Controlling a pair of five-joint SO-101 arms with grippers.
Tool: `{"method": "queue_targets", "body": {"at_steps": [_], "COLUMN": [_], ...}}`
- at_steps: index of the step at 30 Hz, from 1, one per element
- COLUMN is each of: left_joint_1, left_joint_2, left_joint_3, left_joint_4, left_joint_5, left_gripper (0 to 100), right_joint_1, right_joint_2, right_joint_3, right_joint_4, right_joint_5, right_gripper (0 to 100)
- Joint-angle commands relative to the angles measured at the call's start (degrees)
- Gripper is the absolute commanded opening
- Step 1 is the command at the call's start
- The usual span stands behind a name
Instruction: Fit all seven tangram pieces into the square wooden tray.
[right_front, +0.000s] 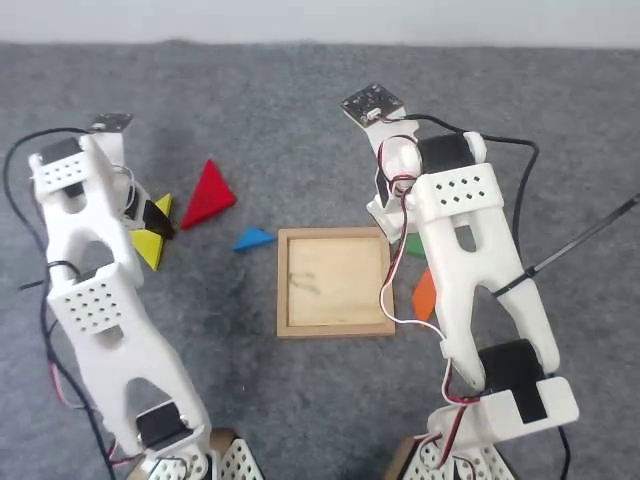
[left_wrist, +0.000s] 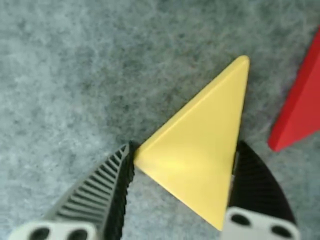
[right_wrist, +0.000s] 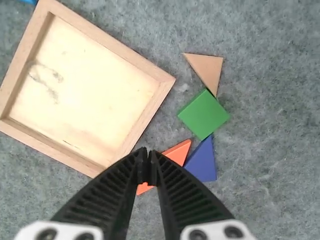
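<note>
**Yellow triangle (left_wrist: 200, 150) grasped by left jaws; tray (right_front: 283, 285) empty.**
The triangle lay toward the tabletop's (right_front: 300, 100) left edge. It was probably light, stiff and smooth-faced: pinch opposing edges, not the tip. Right jaws were clenched empty above the orange piece (right_wrist: 175, 150). The right wrist view showed the green square (right_wrist: 203, 114), largely arm-covered in the high view.
</note>
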Motion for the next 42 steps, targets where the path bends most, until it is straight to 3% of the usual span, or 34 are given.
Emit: {"method": "queue_targets", "body": {"at_steps": [1,17,21,26,42], "left_joint_1": [1.76,1.76,1.76,1.76,1.41], "left_joint_2": [-0.09,-0.35,-0.53,-0.62,-8.35], "left_joint_3": [-0.75,-0.75,-0.75,-0.84,-5.41], "left_joint_4": [1.32,2.46,2.46,2.64,13.1], "left_joint_5": [-0.88,-2.64,-2.55,-2.55,-2.9], "left_gripper": [23,22,18,21,21], "right_joint_1": [0.75,0.75,0.75,0.75,0.75], "right_joint_2": [-0.4,-0.4,-0.4,-0.4,-0.57], "right_joint_3": [-0.35,-0.35,-0.35,-0.35,-0.35], "right_joint_4": [-0.66,-0.84,-0.75,-0.66,-0.4], "right_joint_5": [0.62,0.62,0.62,0.62,0.7], "right_gripper": [1.8,1.9,1.9,1.9,1.9]}}
